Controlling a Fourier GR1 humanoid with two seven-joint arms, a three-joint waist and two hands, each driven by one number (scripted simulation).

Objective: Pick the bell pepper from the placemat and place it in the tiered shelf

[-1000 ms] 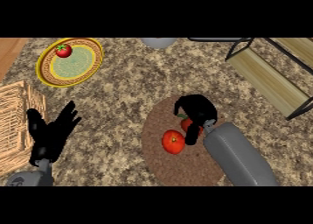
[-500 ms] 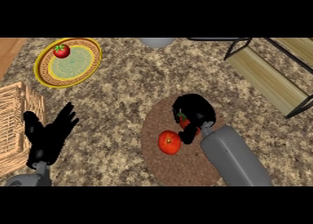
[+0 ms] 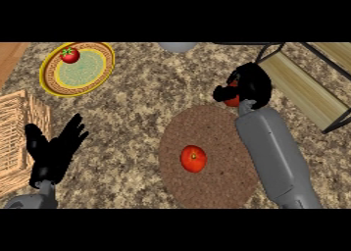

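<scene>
On the speckled counter (image 3: 135,115), the right hand (image 3: 251,83) is curled round the bell pepper (image 3: 233,99), past the placemat (image 3: 214,132) rim, with the tiered shelf (image 3: 301,90) at two o'clock and placing left to do.

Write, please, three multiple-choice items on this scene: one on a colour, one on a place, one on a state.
1. What colour is the rim of the plate? A blue; B yellow; C black.
2. Where does the round red fruit beside the right forearm lie? A on the brown placemat; B on the plate; C on the floor.
3. In what state is the right hand? A open and flat; B out of view; C curled round the bell pepper.
Answers: B, a yellow band rings the plate; A, the fruit sits in the middle of the placemat; C, the black fingers wrap the red bell pepper, held off the placemat.
</scene>
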